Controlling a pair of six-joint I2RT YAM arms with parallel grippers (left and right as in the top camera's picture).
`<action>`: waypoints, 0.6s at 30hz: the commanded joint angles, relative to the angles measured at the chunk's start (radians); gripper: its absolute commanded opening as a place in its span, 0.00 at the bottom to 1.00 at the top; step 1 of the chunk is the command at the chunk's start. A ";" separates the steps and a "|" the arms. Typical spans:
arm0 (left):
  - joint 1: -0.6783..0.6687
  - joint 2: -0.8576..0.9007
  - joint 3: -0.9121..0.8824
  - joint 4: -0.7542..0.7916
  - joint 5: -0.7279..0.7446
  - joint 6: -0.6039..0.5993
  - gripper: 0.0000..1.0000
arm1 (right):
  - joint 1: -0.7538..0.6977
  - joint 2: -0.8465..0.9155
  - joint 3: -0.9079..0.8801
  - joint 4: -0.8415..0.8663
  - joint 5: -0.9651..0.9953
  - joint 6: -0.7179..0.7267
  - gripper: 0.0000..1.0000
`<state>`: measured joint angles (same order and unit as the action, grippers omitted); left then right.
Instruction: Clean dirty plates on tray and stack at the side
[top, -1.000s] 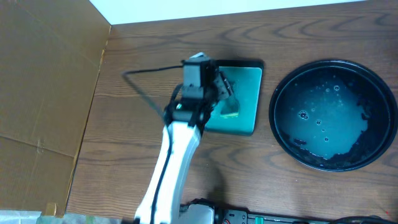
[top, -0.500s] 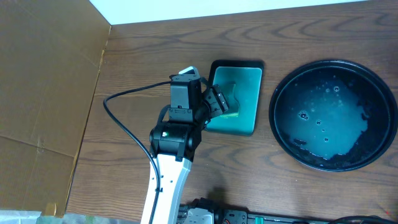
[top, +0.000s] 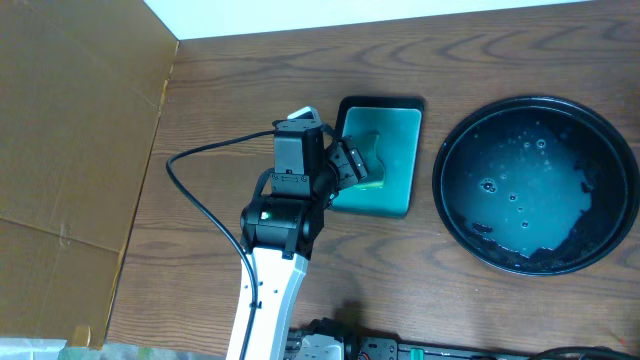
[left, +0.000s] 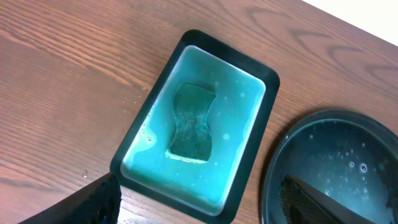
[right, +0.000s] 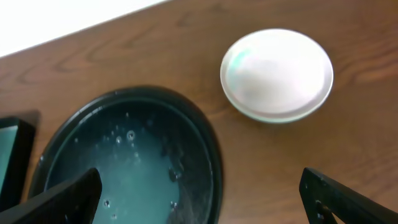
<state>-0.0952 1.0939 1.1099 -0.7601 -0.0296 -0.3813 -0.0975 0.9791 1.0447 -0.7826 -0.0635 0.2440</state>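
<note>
Left gripper (left: 200, 186): jaws apart, empty, above teal dish (left: 239, 137). Sponge (left: 191, 121) lies in the dish, just ahead. Right gripper (right: 200, 180): jaws apart, empty. Tray (right: 143, 168) ahead-left, wet. White plates (right: 277, 74) ahead-right, off tray, count unclear.

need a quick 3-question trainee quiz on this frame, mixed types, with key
1. True or false: a plate lies on the tray.
2. Where is the sponge? A) in the teal dish B) on the tray C) on the bare wood
3. Fill in: the left gripper and the right gripper are both ____.

Key
1. False. The white plates sit outside the tray, beside it.
2. A
3. open, holding nothing
</note>
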 joint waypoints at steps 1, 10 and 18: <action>0.002 0.004 0.020 -0.003 -0.008 0.003 0.82 | 0.007 0.003 0.006 -0.034 0.006 -0.014 0.99; 0.002 0.004 0.020 -0.003 -0.008 0.003 0.82 | 0.053 -0.066 -0.048 -0.039 0.006 -0.017 0.99; 0.002 0.004 0.020 -0.003 -0.008 0.003 0.82 | 0.127 -0.291 -0.412 0.333 0.009 -0.022 0.99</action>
<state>-0.0952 1.0939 1.1095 -0.7601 -0.0296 -0.3813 -0.0139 0.7647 0.7685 -0.5587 -0.0578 0.2363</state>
